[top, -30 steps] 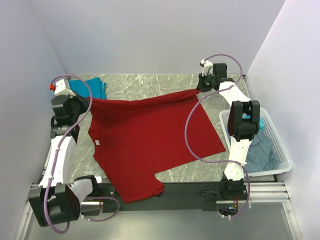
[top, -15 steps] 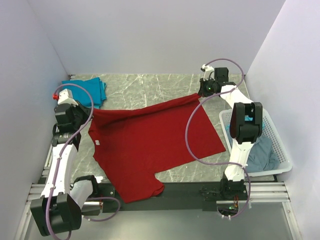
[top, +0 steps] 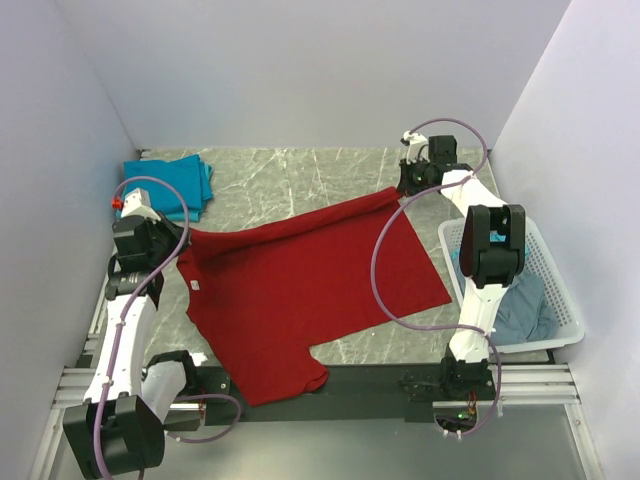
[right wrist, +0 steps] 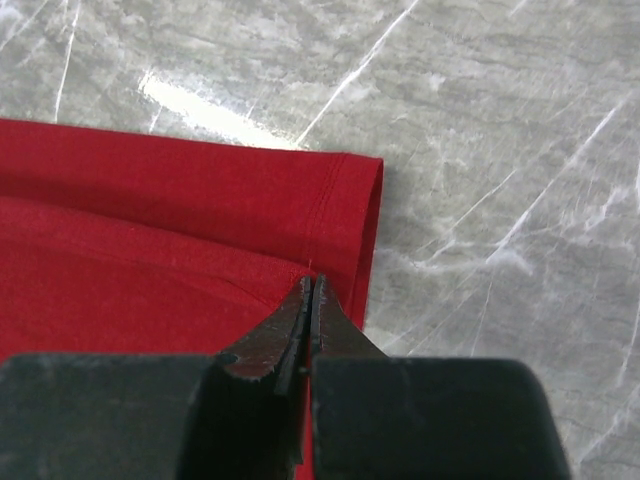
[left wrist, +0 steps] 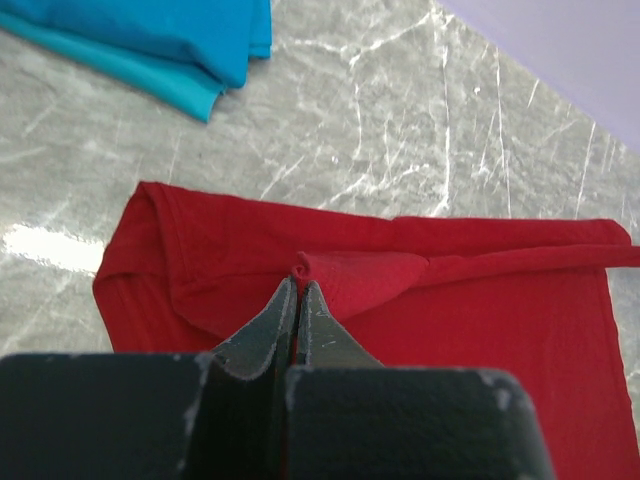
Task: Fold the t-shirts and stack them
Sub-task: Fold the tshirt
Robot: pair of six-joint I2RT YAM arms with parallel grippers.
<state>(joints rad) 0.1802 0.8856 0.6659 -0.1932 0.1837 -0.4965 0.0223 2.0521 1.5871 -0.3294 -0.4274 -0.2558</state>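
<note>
The red t-shirt [top: 300, 290] is held by both hands. The left gripper [left wrist: 298, 290] is squeezed shut on a small rolled bit of red cloth at its tips. The right gripper [right wrist: 310, 290] is pinched shut on the hem, just beside the shirt's corner. A band of red cloth is stretched between the two grippers, and the rest of the shirt is spread on the table [top: 300, 170] below them, toward the arm bases.

It looks like a fold is being made. To do it well, both hands should be moved together at the same speed, so the edge between them is not twisted. The cloth should be pulled gently, only until it is flat. The grip should not be let go until the held edge is laid straight on the shirt.

One red t-shirt is seen. One folded teal pile [left wrist: 150, 40] is seen beyond the left gripper, close to it; how many shirts are in it cannot be told. One grey-blue shirt [top: 520, 305] is seen in one white basket [top: 565, 320], on the outer side of the right arm. Two grippers are counted.
</note>
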